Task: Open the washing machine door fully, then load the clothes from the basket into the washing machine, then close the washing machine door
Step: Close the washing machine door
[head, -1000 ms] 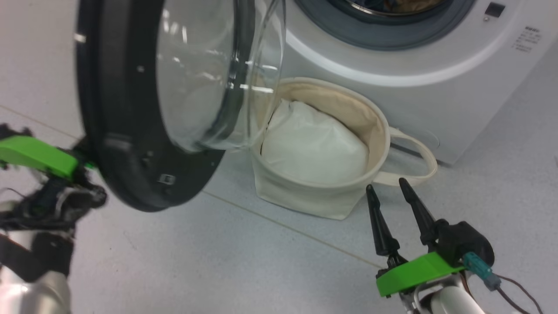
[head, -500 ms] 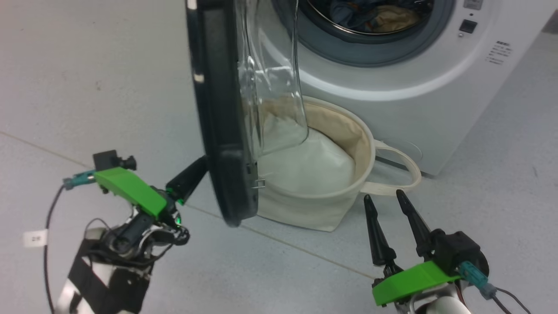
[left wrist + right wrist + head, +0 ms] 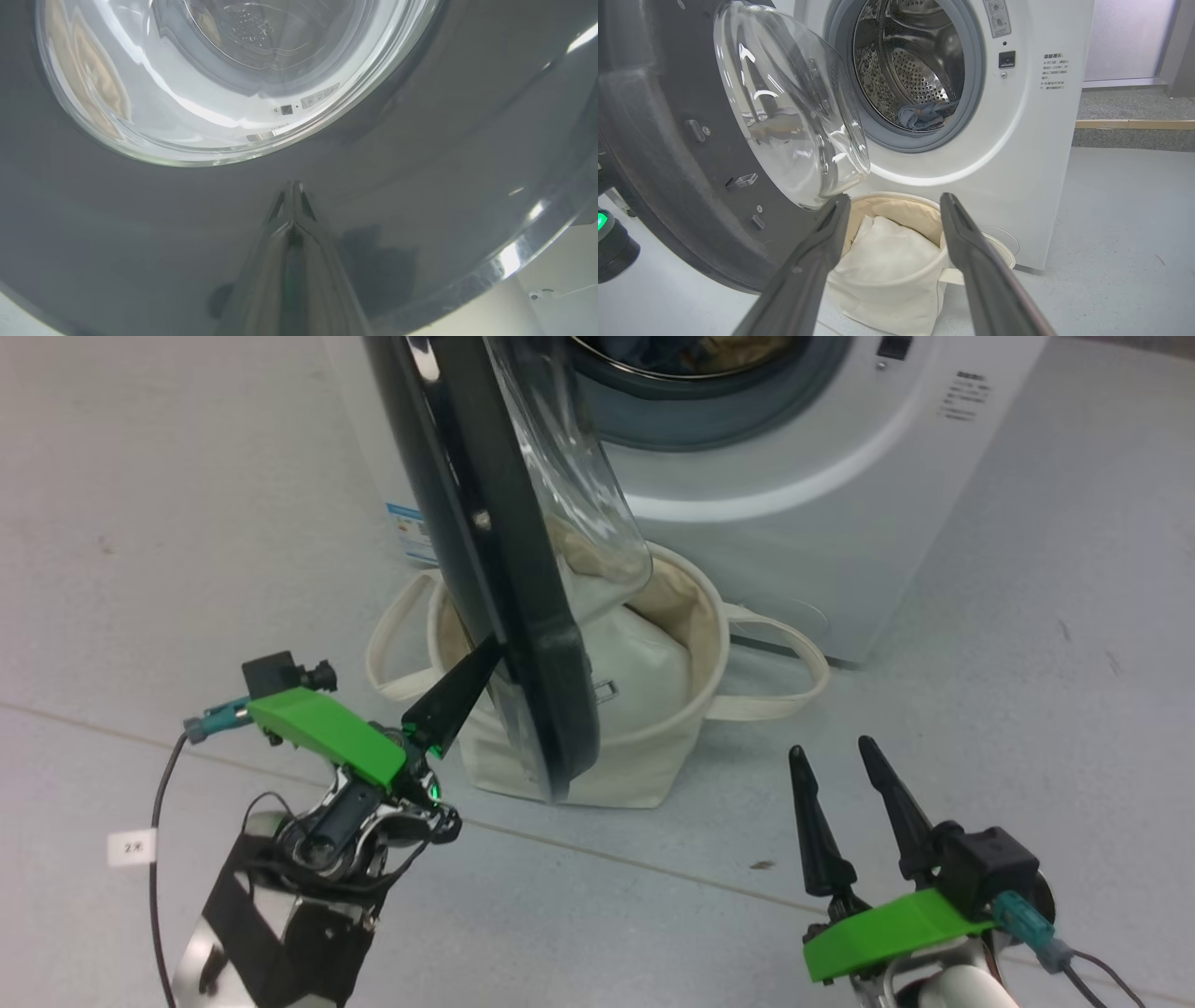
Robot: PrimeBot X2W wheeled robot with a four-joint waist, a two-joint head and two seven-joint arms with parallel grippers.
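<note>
The left pincer [image 3: 481, 663] is noted closed, tips set against the glossy outer rim of the washing machine door [image 3: 523, 616], which is seen half-swung above the basket [image 3: 691, 709]. The right pincer [image 3: 833, 749] is spread, empty, near the basket's right side. The clothes [image 3: 924, 116] are seen inside the drum of the washing machine [image 3: 1017, 140].

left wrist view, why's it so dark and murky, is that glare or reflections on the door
Left wrist view: the washing machine door is very close, its glossy black rim mirrors the shut left fingers, with a glare streak on its edge; the domed glass warps what lies behind. Right wrist view: white highlights on the same dome, otherwise sharp.
</note>
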